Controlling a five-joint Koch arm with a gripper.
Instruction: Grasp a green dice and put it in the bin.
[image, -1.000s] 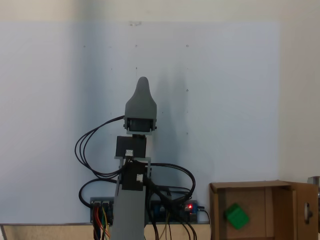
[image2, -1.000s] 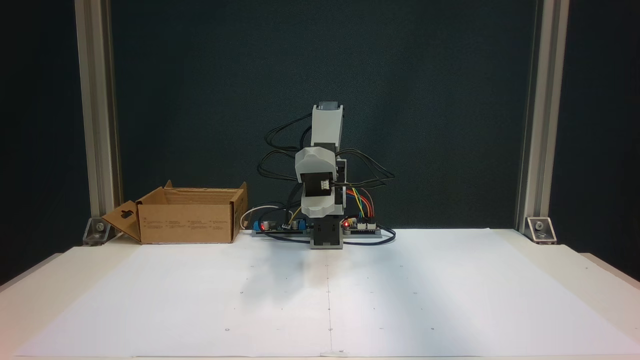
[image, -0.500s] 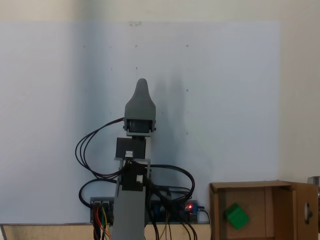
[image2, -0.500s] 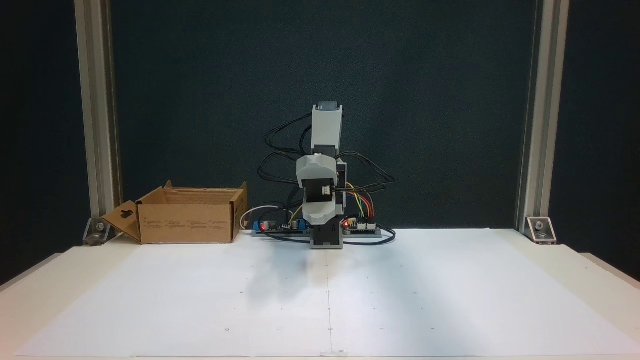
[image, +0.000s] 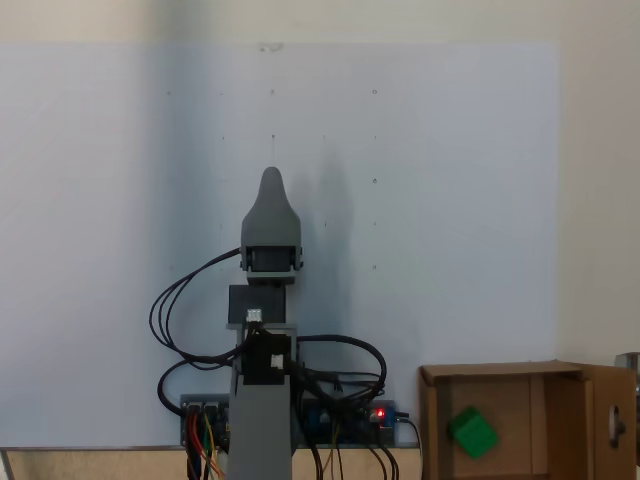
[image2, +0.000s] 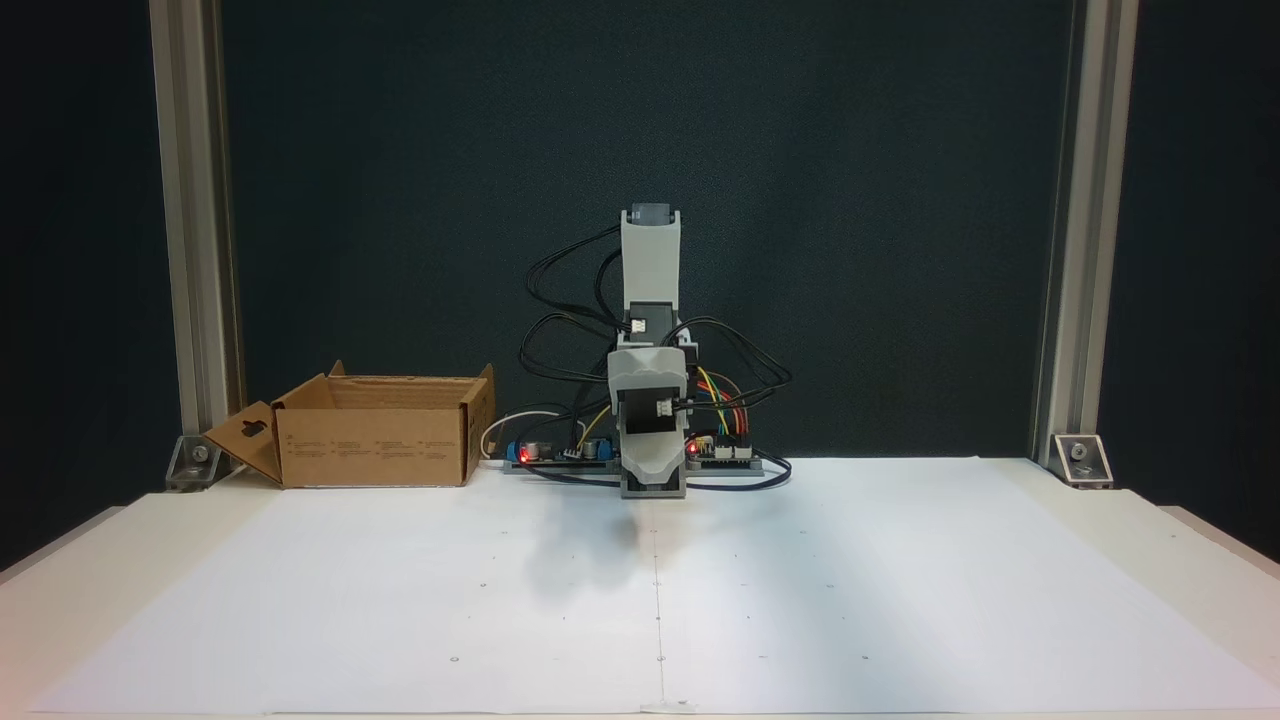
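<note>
The green dice (image: 472, 432) lies inside the bin (image: 500, 371), a brown cardboard box at the bottom right of a fixed view from above. In the fixed view from the front, the bin (image2: 375, 445) stands at the back left and its walls hide the dice. The grey gripper (image: 270, 182) points out over the white sheet, well away from the bin. From the front it hangs folded low before the arm's base (image2: 654, 478). Only one tip shows, with nothing held that I can see.
Circuit boards (image2: 560, 455) with red lights and looping black cables (image2: 560, 300) sit around the arm's base. Aluminium posts (image2: 195, 240) stand at both back corners. A white sheet (image2: 800, 600) covers the table in front of the arm.
The arm has turned slightly towards the middle and folded down. The gripper tip has moved left and back in the view from above, and lower in the front view. The dice has stayed in the bin.
</note>
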